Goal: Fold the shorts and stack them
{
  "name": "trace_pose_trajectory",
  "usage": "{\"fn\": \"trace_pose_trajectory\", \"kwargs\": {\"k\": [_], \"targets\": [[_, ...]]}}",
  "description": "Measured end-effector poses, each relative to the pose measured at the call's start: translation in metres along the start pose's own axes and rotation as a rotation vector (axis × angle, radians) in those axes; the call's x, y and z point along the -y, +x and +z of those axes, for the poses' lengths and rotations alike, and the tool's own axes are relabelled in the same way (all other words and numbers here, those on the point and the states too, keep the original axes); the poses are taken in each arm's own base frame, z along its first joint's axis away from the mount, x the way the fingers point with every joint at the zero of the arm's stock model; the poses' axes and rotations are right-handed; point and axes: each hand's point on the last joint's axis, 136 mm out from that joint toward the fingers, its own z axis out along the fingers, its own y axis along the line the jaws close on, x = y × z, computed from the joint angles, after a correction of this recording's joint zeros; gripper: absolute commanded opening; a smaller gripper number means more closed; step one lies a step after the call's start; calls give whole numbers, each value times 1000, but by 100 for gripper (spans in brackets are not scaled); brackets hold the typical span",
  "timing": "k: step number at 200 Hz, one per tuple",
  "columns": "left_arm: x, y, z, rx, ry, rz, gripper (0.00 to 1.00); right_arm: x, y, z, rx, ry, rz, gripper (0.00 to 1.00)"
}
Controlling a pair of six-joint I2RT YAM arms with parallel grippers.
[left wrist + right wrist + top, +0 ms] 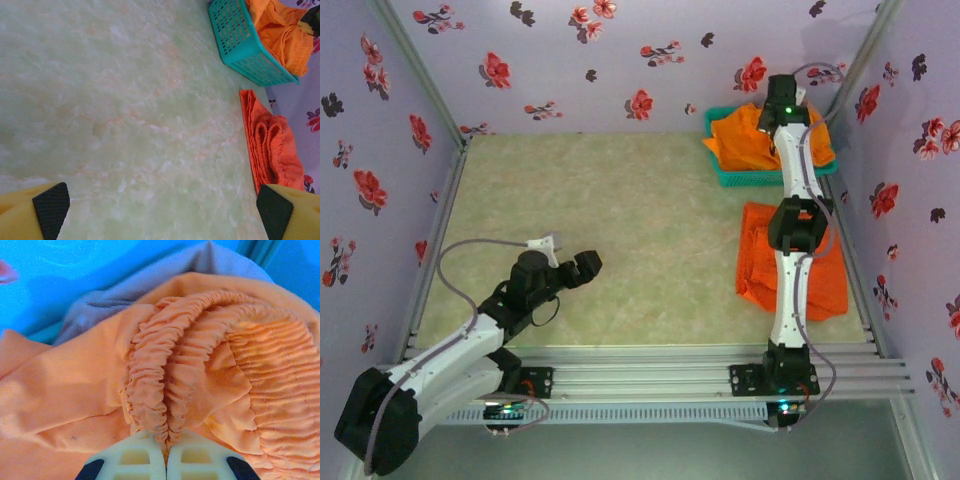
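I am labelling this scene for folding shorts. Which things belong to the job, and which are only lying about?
Job: first orange shorts, on the table; second orange shorts, in the basket, waistband pinched by the right gripper; pinkish shorts, partly under them.
Lying about: basket; table.

No readable text, labels, brands, numbers or signs anywhere.
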Motion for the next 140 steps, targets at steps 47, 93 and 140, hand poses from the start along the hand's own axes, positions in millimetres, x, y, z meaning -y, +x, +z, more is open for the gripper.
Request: {"fn": "trace_pose_trajectory", "kwargs": {"k": [47,93,140], "targets": [[6,-5,-5,21,23,-7,99,-72,-65,-139,194,-277,-1,0],[14,-12,-11,48,53,-5,100,-142,-108,-331,429,-725,-20,0],[16,-13,-19,57,61,-4,99,-227,-40,-440,392,-1104,-244,0]]}}
